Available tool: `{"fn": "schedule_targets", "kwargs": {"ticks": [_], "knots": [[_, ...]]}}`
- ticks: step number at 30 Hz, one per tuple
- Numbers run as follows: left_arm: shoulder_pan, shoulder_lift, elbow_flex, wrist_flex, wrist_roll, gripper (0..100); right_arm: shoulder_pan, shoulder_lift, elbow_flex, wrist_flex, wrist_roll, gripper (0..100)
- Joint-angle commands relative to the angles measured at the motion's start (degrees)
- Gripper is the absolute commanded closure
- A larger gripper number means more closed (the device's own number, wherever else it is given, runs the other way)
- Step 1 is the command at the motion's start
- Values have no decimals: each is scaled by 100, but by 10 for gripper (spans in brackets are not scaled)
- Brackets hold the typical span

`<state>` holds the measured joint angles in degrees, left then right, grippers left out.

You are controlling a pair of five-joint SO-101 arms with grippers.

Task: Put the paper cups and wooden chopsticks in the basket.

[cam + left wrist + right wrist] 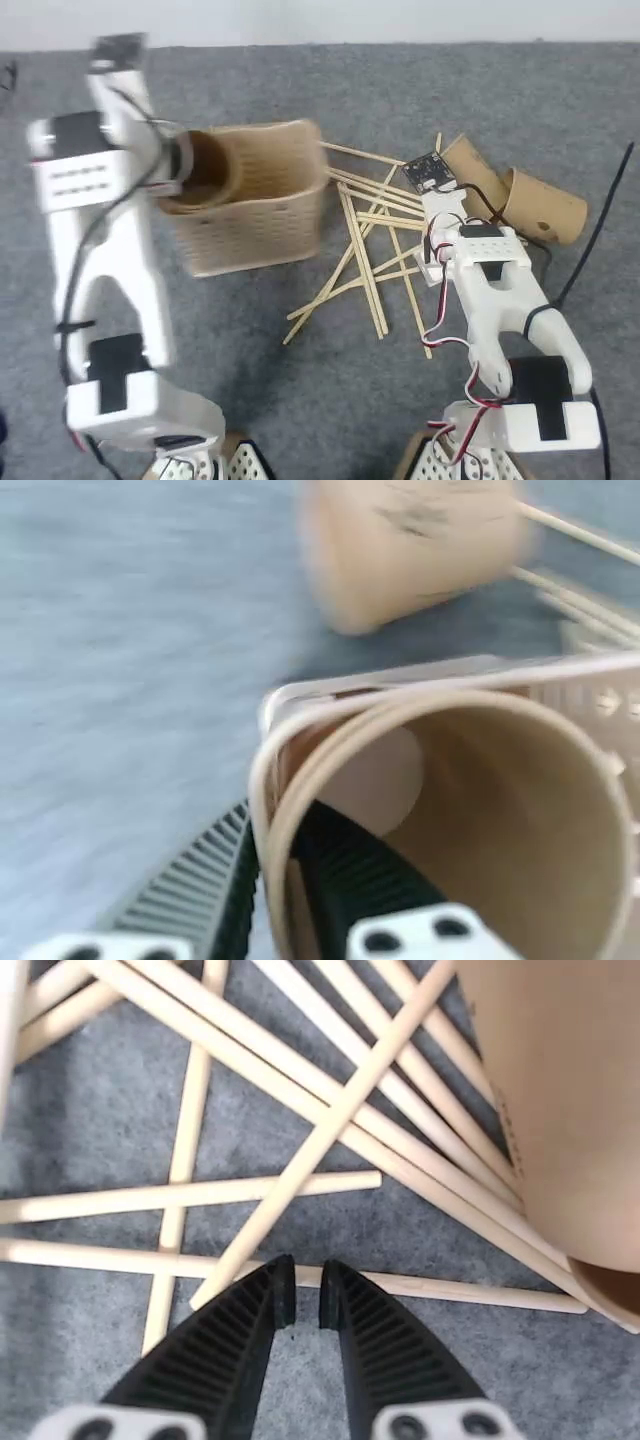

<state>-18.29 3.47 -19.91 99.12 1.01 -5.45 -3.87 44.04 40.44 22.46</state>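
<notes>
My left gripper [172, 165] [280, 825] is shut on the wall of a brown paper cup [207, 165] [470, 810], one finger inside and one outside. It holds the cup tilted at the left rim of the beige basket [262, 205] [560, 675]. Several wooden chopsticks [368, 250] [330, 1130] lie criss-crossed on the grey carpet right of the basket. My right gripper [440, 212] [298, 1295] hangs low over them, shut with nothing between its fingers. Two more paper cups lie on their sides at the right [470, 165] [545, 205]; one [560, 1110] lies beside this gripper.
Grey carpet [330, 400] covers the whole table. A black cable [600, 230] runs along the far right. Both arm bases stand at the front edge. Open carpet lies in front of the basket and behind it.
</notes>
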Motion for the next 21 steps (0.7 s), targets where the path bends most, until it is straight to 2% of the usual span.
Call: {"fn": "schedule_targets", "kwargs": {"ticks": [1,6,11,15,19,21], "knots": [[-932,-193,-857,132,-554,989,-136,22,9,-31,62,943],[-1749,-193,-919,-202,-1081,989,-136,22,18,-31,62,943],[-2207,114,-919,-905,-1116,989,-136,22,18,-31,62,943],[-2374,703,-927,-1635,-1081,989,-136,22,18,-31,62,943],[-2409,985,-1033,-1749,-1134,987,-136,22,18,-31,62,943],[-2418,949,-1182,-1705,-1424,961,-136,22,18,-31,62,943]]}}
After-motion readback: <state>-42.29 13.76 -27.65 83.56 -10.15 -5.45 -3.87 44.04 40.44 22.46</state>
